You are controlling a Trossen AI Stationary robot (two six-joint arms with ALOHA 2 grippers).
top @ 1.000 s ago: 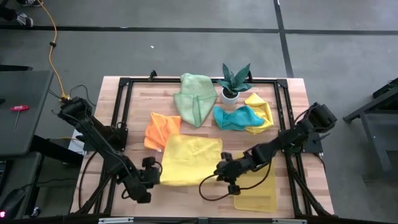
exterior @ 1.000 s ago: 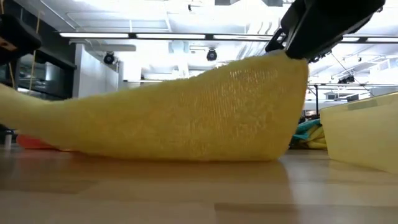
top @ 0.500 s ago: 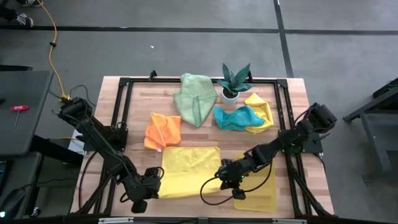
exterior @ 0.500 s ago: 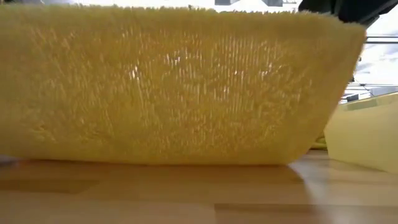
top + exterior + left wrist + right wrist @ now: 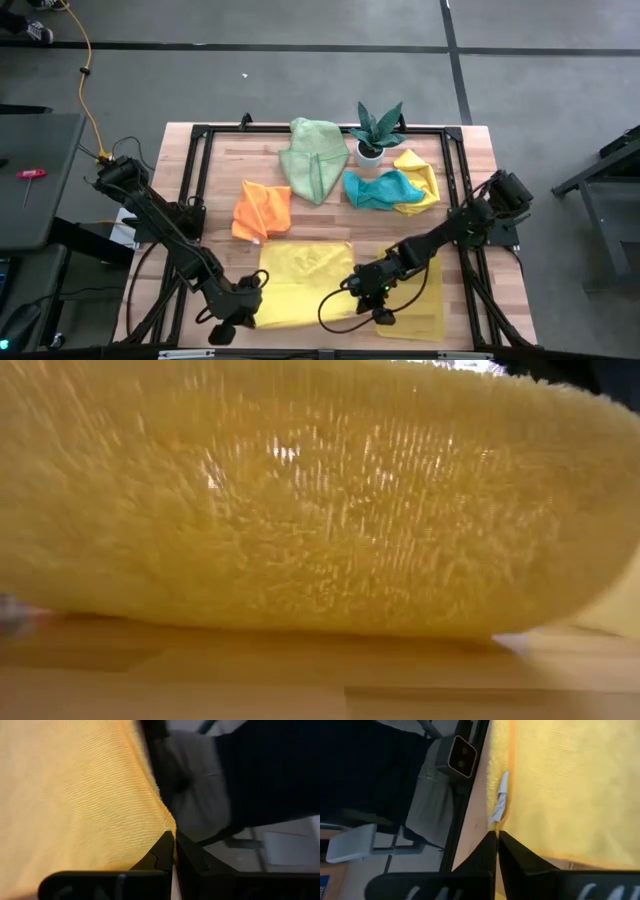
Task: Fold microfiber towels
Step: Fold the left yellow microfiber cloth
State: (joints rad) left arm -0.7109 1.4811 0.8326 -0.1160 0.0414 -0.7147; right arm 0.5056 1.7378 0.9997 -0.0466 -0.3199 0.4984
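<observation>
A robotics lab: wooden table [image 5: 220, 165] in a black metal frame [image 5: 300, 129] on grey concrete floor [image 5: 300, 80].

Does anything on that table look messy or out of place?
Yes: four crumpled towels lie unfolded at the far side: orange, pale green, teal and a yellow one beside a potted plant.

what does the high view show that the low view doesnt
Only the high view shows the pale green towel, teal towel, the plant, and both arms, the left gripper and right gripper shut on the near corners of the yellow towel. Only the low view shows its fuzzy pile up close, hanging just above the table. Both show that yellow towel and the wooden table.
</observation>
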